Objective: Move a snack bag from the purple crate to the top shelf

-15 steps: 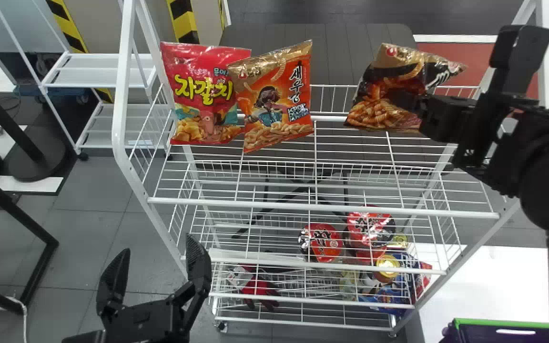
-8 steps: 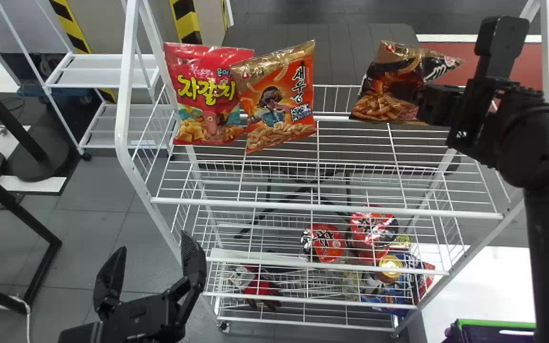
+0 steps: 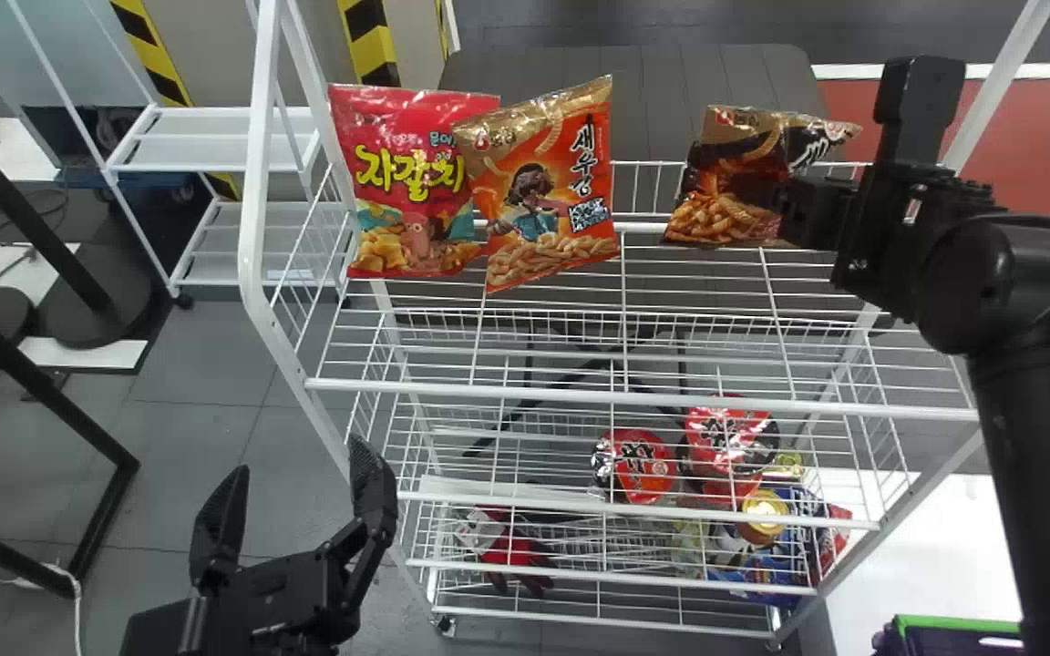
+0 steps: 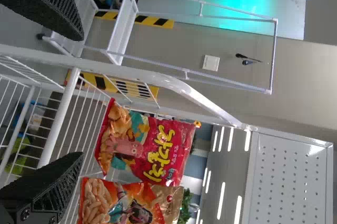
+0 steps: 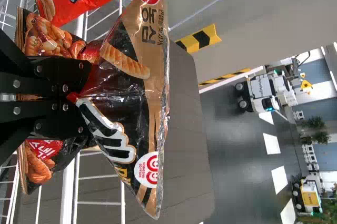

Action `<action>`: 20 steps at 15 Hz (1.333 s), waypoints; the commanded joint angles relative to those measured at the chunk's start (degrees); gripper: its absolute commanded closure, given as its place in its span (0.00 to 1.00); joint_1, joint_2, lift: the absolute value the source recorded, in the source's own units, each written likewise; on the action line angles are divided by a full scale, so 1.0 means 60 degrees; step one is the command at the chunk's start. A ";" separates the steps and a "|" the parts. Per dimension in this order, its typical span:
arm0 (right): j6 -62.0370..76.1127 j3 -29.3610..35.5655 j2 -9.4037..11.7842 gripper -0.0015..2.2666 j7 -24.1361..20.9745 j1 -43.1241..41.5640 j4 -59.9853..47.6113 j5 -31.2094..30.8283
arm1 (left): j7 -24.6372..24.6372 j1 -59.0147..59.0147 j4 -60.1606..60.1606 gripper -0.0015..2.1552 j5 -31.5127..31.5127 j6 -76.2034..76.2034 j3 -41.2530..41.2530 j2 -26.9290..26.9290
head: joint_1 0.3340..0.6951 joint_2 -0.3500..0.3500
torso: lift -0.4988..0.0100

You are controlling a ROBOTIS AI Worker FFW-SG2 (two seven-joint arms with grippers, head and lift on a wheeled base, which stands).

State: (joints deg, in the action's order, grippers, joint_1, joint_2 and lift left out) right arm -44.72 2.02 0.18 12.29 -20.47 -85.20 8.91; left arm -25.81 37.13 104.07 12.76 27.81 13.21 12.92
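My right gripper [image 3: 794, 211] holds a black and gold snack bag [image 3: 735, 196] above the top shelf [image 3: 671, 397], toward its right side. From the right wrist view, the fingers of my right gripper [image 5: 79, 95] pinch the crumpled middle of this snack bag [image 5: 126, 98]. A red snack bag [image 3: 411, 182] and an orange snack bag [image 3: 548, 187] stand side by side at the shelf's left. Low at the left, in front of the rack, my left gripper [image 3: 297, 510] is parked open; in the left wrist view, the left gripper [image 4: 58, 113] has nothing between its fingers.
Lower shelves hold red packages [image 3: 639, 465] and other goods. White rack posts [image 3: 256, 182] rise at both sides. The green-rimmed purple crate [image 3: 953, 625] is at the bottom right. Black stands [image 3: 87, 437] occupy the left.
The right arm has shifted left relative to the rack, its held bag coming nearer the orange one. The rack and the crate appear slightly farther right in the head view.
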 commanded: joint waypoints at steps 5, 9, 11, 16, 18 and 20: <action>0.0165 -0.0132 -0.0038 0.77 0.0032 0.0247 0.0416 0.0654 | 0.0025 -0.0051 -0.0075 0.00 0.0100 0.0000 -0.0063 0.0000 | 1.00 0.66 | 0.98; 0.0516 -0.0235 -0.0038 0.77 -0.0056 0.0408 0.0416 0.0772 | 0.0039 -0.0051 -0.0060 0.00 0.0100 0.0029 -0.0063 0.0000 | 1.00 0.67 | 0.98; 0.0604 -0.0235 -0.0038 0.77 -0.0071 0.0452 0.0416 0.0742 | 0.0039 -0.0051 -0.0075 0.00 0.0100 0.0029 -0.0063 0.0000 | 1.00 0.68 | 0.98; 0.0692 -0.0381 -0.0038 0.58 -0.0173 0.0569 0.0402 0.0684 | 0.0025 -0.0021 -0.0045 0.00 0.0100 0.0029 -0.0063 0.0000 | 1.00 0.68 | 0.98; 0.0722 -0.0381 -0.0038 0.35 -0.0217 0.0569 0.0402 0.0669 | 0.0025 0.0008 -0.0016 0.00 0.0085 0.0059 -0.0063 0.0000 | 1.00 0.68 | 0.98; 0.0722 -0.0381 -0.0038 0.20 -0.0202 0.0569 0.0402 0.0669 | 0.0025 0.0023 0.0013 0.00 0.0085 0.0029 -0.0063 0.0015 | 1.00 0.68 | 0.98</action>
State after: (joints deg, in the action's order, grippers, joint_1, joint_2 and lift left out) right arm -40.40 -0.26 0.18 11.01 -17.05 -82.79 12.93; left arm -25.71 37.21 103.99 13.28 28.02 12.83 12.97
